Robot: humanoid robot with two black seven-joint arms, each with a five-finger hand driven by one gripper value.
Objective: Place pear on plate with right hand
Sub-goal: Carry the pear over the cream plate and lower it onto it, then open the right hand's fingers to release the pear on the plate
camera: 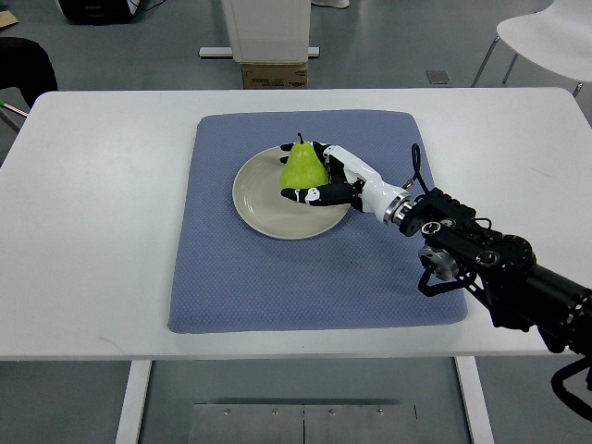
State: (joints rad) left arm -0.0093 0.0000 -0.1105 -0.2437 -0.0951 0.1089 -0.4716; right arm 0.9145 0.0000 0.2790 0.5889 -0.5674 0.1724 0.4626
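Note:
A green pear (pixel 302 166) stands upright over the beige plate (pixel 264 208), toward the plate's far right part. My right hand (pixel 319 176) reaches in from the right and its fingers wrap the pear's right side, shut on it. Whether the pear's base touches the plate I cannot tell. The plate rests near the middle of a blue-grey mat (pixel 231 287) on the white table (pixel 83 231). No left arm shows.
The right arm's dark forearm (pixel 490 264) crosses the mat's right edge low over the table. A white chair (pixel 546 37) and a cardboard box (pixel 273 74) stand on the floor beyond the far edge.

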